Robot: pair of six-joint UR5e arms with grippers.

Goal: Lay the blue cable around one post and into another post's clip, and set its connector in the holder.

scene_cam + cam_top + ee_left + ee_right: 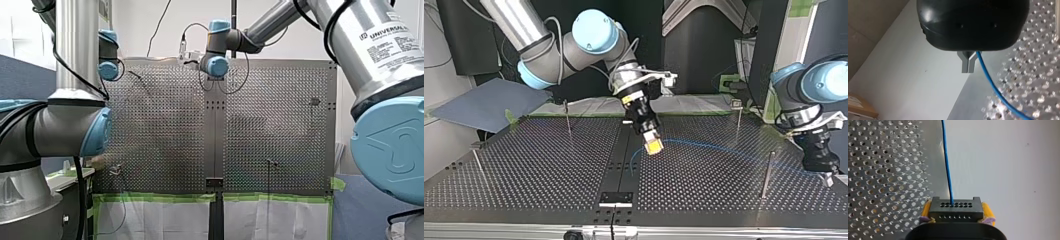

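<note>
Metal surface, full of holes, lies below us. Our right end effector squeezes the black connector between yellow pads. Our left end effector is pinched shut on the blue cable stretching between them.

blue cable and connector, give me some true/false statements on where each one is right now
1. The connector is clamped between my right gripper's yellow pads. True.
2. The connector sits in the holder. False: my right gripper holds it above the table.
3. The blue cable comes out of the connector's holed face. True.
4. The cable is seated in a post's clip. False: it runs free between the two grippers.
5. My left gripper has yellow pads. False: it is black with metal fingers, and the cable leaves from them.
</note>
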